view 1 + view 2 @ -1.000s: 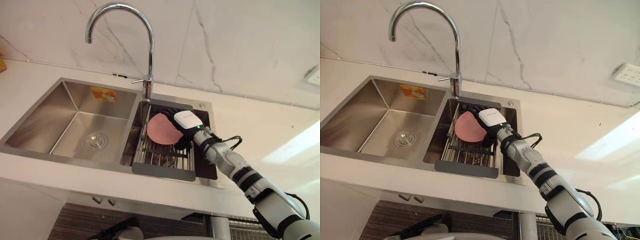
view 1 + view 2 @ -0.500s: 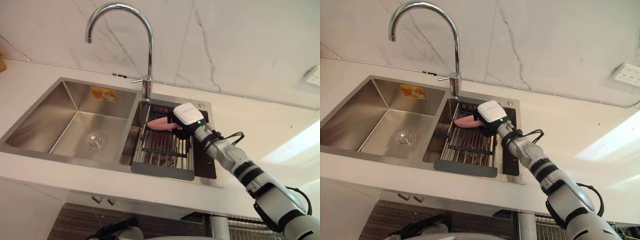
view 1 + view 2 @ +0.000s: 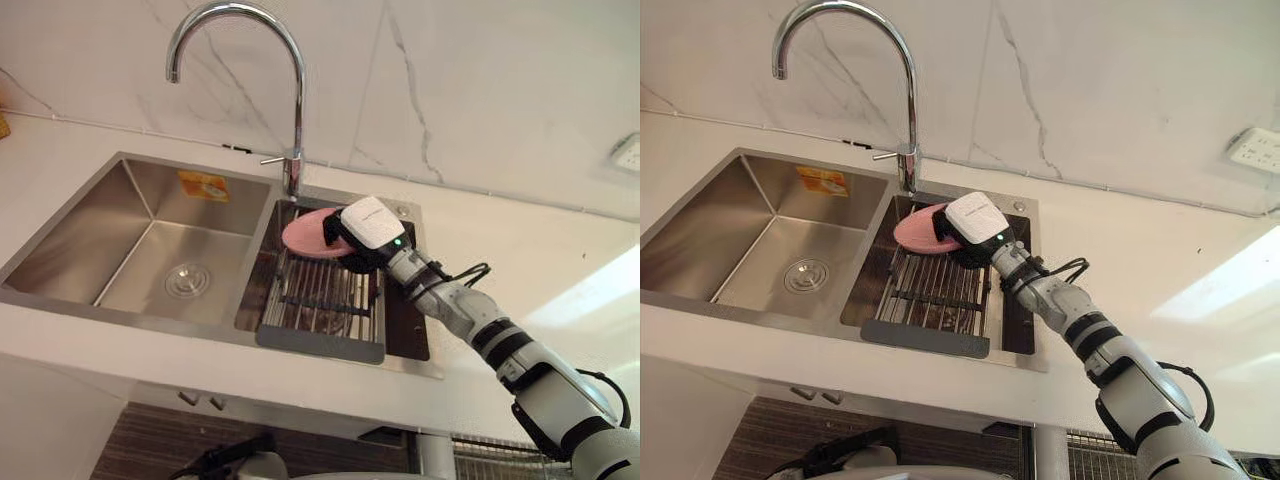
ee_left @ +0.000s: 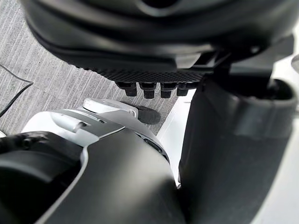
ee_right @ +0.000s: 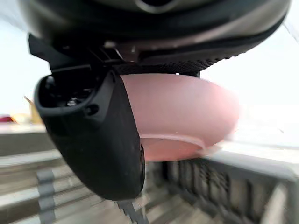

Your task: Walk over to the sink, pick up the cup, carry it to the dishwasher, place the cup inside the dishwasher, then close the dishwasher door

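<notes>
A shallow pink cup (image 3: 303, 232), wide like a bowl, hangs tilted above the drying rack (image 3: 322, 297) in the right basin of the steel sink (image 3: 140, 215). My right hand (image 3: 366, 235) is shut on the cup from its right side. In the right wrist view the thumb (image 5: 96, 140) lies against the cup's (image 5: 187, 112) outer wall, with the fingers over its rim. The cup touches neither rack nor basin. My left hand (image 4: 154, 46) shows in the left wrist view, with straight fingers and nothing in it.
A tall curved faucet (image 3: 296, 110) rises just behind the cup, between the two basins. The left basin has a drain (image 3: 184, 280) and an orange sticker. White counter surrounds the sink; a marble wall stands behind, with a socket (image 3: 1252, 150) at the right.
My right hand closed on the pink cup, which stood on edge in the rack, then lifted it and turned it nearly level, moving up toward the faucet.
</notes>
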Controlling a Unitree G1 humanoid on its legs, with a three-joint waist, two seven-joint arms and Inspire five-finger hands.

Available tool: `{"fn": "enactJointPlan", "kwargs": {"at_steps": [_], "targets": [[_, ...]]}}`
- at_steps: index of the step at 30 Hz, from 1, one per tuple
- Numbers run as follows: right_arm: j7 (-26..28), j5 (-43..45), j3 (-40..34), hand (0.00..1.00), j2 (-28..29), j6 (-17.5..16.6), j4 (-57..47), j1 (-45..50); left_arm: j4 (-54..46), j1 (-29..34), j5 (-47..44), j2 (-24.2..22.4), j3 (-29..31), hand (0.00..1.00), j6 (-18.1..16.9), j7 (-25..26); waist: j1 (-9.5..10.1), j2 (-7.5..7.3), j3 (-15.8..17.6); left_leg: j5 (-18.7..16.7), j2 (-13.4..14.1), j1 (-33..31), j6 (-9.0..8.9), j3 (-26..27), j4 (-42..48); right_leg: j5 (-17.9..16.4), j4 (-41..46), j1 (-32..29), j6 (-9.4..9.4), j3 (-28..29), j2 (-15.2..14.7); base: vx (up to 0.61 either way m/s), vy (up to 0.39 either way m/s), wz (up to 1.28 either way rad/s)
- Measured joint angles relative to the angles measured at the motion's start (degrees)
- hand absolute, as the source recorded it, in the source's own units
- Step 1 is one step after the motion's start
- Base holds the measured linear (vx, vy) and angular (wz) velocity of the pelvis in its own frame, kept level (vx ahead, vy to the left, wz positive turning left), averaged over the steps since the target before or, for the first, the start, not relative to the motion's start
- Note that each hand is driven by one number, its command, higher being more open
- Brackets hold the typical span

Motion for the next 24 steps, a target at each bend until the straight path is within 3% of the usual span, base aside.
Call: {"fn": "enactJointPlan", "kwargs": {"at_steps": [3,8,12,16,18,20,21,22,24], "targets": [[0.20,1.19,-2.14,0.00,-3.51,-0.28,-12.79,0.57,-0.23,0.68,-0.07,-0.21,0.13,1.00,-0.63,0.06,-0.87,0.09,0.06,-0.33,0.29,0.49,-0.41,1.71,0.06,0.05,0.16,-0.79,-0.07,1.71,0.19,0.01,-0.009,-0.28],[5.32,9.93,-15.38,0.00,-10.38,1.41,-32.65,7.40,-0.06,1.90,0.11,-0.08,0.06,1.00,-0.60,0.16,-3.80,-0.11,-0.09,-1.27,0.32,2.19,-0.37,5.77,0.23,0.06,1.64,-2.10,-0.08,5.98,-0.16,0.03,0.019,-0.41],[5.74,13.56,-29.98,0.00,-18.39,3.55,-32.85,15.64,0.08,2.01,3.29,0.25,-0.25,1.00,-0.71,0.30,-6.49,-0.45,-0.22,-1.72,0.01,2.37,-0.04,10.08,-0.02,0.05,4.64,-6.26,-0.08,10.77,-0.79,-0.03,0.056,-0.56],[1.05,13.58,-42.09,0.00,-18.76,3.84,-31.12,24.62,0.12,2.13,4.34,1.72,-2.34,1.00,-0.41,0.49,-9.65,-1.16,0.10,-2.51,-0.29,3.44,-0.04,15.57,0.13,0.77,7.56,-10.10,0.11,15.14,-0.42,-0.03,0.038,-0.77],[-1.80,13.54,-46.58,0.00,-18.48,3.22,-30.97,29.28,0.17,2.44,5.25,1.84,-2.34,1.00,-0.20,0.33,-10.76,-1.52,0.31,-3.85,0.74,5.47,-0.75,21.88,0.25,3.49,9.58,-12.68,-0.63,12.73,0.24,-0.04,0.051,-1.46],[-3.54,13.55,-48.60,0.00,-17.06,2.64,-30.97,31.71,0.30,3.69,4.90,1.50,-1.85,1.00,-1.38,0.54,-11.41,-1.75,0.50,-4.77,1.88,6.66,-0.21,25.63,0.02,7.19,7.54,-13.27,-1.73,9.74,1.86,-0.12,0.004,-1.41],[-6.48,13.59,-51.19,0.00,-14.76,2.39,-30.78,35.14,-0.24,5.10,2.74,0.91,-0.96,1.00,-1.82,1.21,-12.08,-0.92,0.77,-4.85,3.77,6.53,0.20,28.15,0.02,5.68,10.56,-14.21,-4.17,5.25,1.29,-0.14,-0.022,-0.87],[-8.35,13.91,-52.26,0.00,-13.58,2.45,-29.86,36.78,-0.24,5.27,2.14,1.18,-1.24,1.00,-1.66,1.36,-12.79,-0.91,0.71,-4.75,4.36,6.52,0.33,28.57,0.06,1.86,16.63,-14.87,-5.40,2.58,-0.57,-0.10,-0.017,-0.55],[-12.10,14.85,-53.23,0.00,-12.26,2.48,-25.72,37.16,-0.31,5.08,2.14,1.31,-1.61,1.00,-0.76,1.67,-13.90,-0.87,0.61,-4.59,4.88,6.38,0.47,29.06,0.51,-0.96,26.83,-14.24,-5.36,-0.27,-4.58,-0.06,-0.045,-0.12]]}}
